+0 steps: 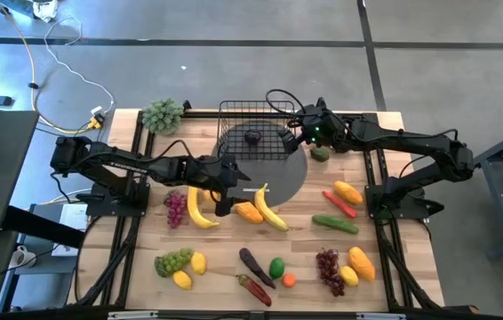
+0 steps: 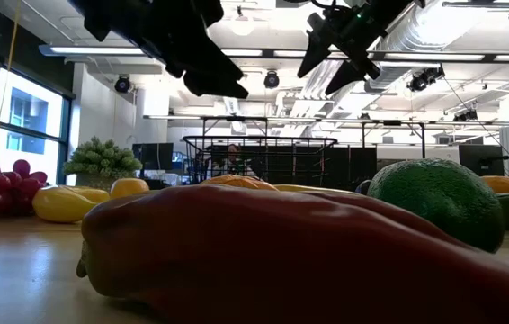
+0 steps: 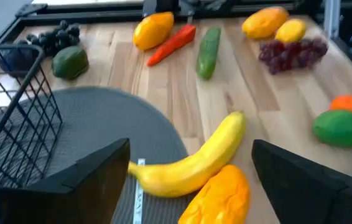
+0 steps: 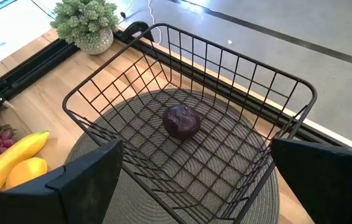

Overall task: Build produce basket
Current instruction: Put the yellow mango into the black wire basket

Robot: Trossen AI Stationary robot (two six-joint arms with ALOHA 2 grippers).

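The table [image 1: 145,258] is wooden. At its far edge the black wire basket [image 1: 253,124] sits on a round grey mat [image 1: 291,178]. One dark purple fruit [image 4: 182,121] lies inside the basket. A banana [image 3: 191,163] and an orange mango [image 3: 216,198] lie beside the mat, touching each other. A leafy bunch [image 1: 162,115] stands left of the basket. The left end effector [image 1: 223,196] hangs above the banana, fingers wide apart, holding nothing. The right end effector [image 1: 294,135] hangs over the basket's right side, wide open and empty.
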